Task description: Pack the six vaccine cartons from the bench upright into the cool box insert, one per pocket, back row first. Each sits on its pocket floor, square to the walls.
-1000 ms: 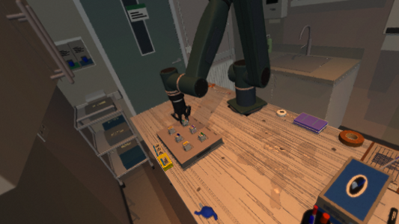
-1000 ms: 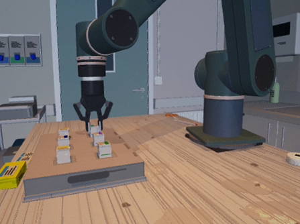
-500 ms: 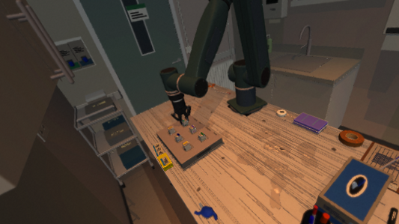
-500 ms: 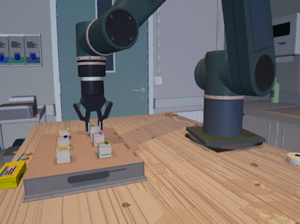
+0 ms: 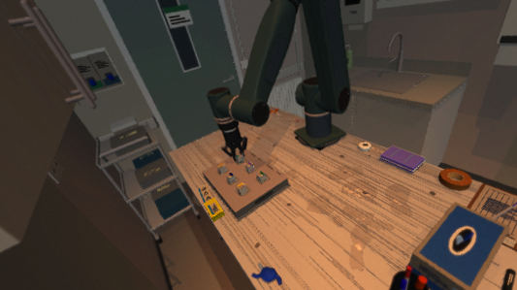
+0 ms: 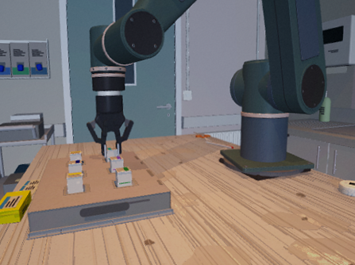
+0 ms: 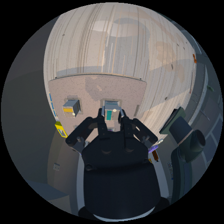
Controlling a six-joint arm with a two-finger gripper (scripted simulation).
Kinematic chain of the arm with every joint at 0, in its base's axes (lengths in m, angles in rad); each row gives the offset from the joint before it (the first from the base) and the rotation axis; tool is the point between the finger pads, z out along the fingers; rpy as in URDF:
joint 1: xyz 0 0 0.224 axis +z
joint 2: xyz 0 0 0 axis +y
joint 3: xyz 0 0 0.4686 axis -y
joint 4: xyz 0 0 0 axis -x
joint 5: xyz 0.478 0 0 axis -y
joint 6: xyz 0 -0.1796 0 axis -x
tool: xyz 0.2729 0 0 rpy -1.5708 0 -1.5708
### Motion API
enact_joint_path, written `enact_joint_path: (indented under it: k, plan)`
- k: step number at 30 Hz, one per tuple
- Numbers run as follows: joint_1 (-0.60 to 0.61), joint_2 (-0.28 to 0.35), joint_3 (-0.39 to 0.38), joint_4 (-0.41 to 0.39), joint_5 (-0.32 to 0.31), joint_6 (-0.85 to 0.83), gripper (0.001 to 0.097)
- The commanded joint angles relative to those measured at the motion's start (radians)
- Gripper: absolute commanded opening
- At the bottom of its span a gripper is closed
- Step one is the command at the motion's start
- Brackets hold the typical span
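Observation:
The teal-marked vaccine carton (image 7: 111, 113) stands upright in a rear pocket of the cool box insert (image 5: 245, 184), with my gripper's (image 6: 111, 149) fingers closed on its two sides. Five other cartons stand in the remaining pockets, among them a purple-marked one (image 6: 116, 163), a green-marked one (image 6: 124, 176) and a yellow-topped one (image 6: 75, 182). The insert is a flat tan block with a grey front, lying near the bench's left edge. My arm reaches down over its far end.
A blue-topped box (image 5: 460, 245) sits at the bench's near right corner beside a clipboard (image 5: 510, 214). A yellow packet (image 6: 11, 207) lies by the insert's left side. A purple pad (image 5: 402, 158), two tape rolls (image 5: 455, 177) and the arm's base (image 6: 263, 161) occupy the right.

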Motion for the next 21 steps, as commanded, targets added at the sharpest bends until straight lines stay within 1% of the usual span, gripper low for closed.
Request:
enact_joint_path:
  k: [1,8,21]
  plan:
    - [0.000,-0.001,0.001,0.000,0.000,0.000,0.0080]
    - [0.000,0.000,0.001,0.000,0.000,0.000,0.0085]
    - [0.000,0.000,0.001,0.000,0.000,0.000,0.0345]
